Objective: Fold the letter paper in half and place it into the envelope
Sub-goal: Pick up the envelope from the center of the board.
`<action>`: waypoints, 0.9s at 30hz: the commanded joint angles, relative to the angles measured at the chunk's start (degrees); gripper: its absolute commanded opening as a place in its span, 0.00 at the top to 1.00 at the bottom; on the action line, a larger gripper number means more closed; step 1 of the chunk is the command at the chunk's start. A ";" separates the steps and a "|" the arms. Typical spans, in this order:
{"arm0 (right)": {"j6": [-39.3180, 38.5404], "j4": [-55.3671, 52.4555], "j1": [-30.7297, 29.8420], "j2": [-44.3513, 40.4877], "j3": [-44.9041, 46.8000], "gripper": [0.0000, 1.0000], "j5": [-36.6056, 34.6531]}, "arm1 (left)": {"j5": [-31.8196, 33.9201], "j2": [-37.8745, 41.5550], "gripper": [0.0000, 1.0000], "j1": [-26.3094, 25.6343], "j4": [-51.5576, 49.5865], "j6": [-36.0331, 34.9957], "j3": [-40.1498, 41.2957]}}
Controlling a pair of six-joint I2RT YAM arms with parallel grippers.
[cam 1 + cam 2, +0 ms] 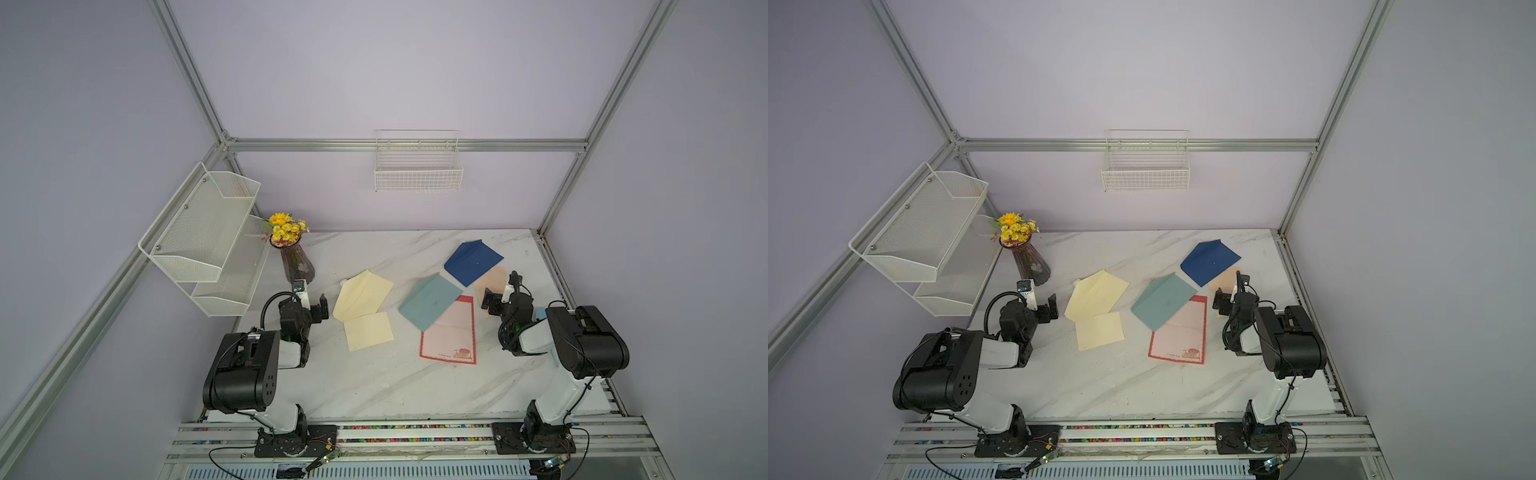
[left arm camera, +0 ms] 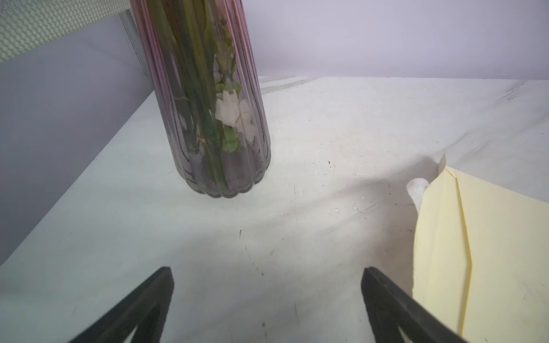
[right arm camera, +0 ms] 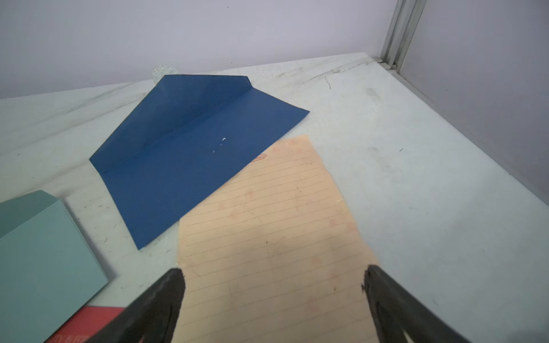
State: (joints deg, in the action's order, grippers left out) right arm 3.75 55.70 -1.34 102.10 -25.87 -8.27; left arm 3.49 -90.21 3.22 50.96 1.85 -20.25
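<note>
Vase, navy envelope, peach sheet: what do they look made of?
The vase looks like glass, glossy and ribbed with a pink-to-smoky tint; stems show through it. Clear plastic is possible. The navy envelope looks like matte paper or thin card: sharp flap crease, small white scuffs. The peach letter paper looks like thin matte paper: dotted ruling, slightly wavy edge.

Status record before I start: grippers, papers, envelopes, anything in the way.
left gripper: open, empty, near vase
right gripper: open, empty, over peach lined paper
peach lined paper: flat, unfolded, corner under dark blue envelope
red-bordered letter: flat, corner under teal envelope
cream sheet: touching cream envelope
</note>
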 commanded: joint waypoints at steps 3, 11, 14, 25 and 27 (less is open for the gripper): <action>-0.94 0.92 -0.41 -0.35 -0.82 0.03 -0.34 | 0.42 0.92 0.00 -0.32 1.51 -1.14 -1.72; -0.94 0.99 -0.42 -0.34 -0.84 0.03 -0.26 | 0.47 0.92 0.00 -0.32 1.51 -1.14 -1.75; -0.78 0.94 -0.42 -0.18 -0.84 0.03 -0.09 | 0.39 0.91 0.00 -0.31 1.49 -1.14 -1.73; 0.17 -12.76 -0.50 -3.92 -7.02 0.03 -3.17 | -3.61 1.47 0.00 -0.32 0.67 -2.14 -1.96; 0.30 -23.63 -0.50 -3.90 -13.23 0.03 -4.09 | -4.10 1.91 0.00 -0.30 0.58 -2.43 -2.13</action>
State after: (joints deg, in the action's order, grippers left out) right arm 3.84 44.10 -1.41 100.57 -32.34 -9.93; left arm 1.89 -90.19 3.20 50.92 1.39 -20.25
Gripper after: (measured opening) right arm 0.972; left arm 0.998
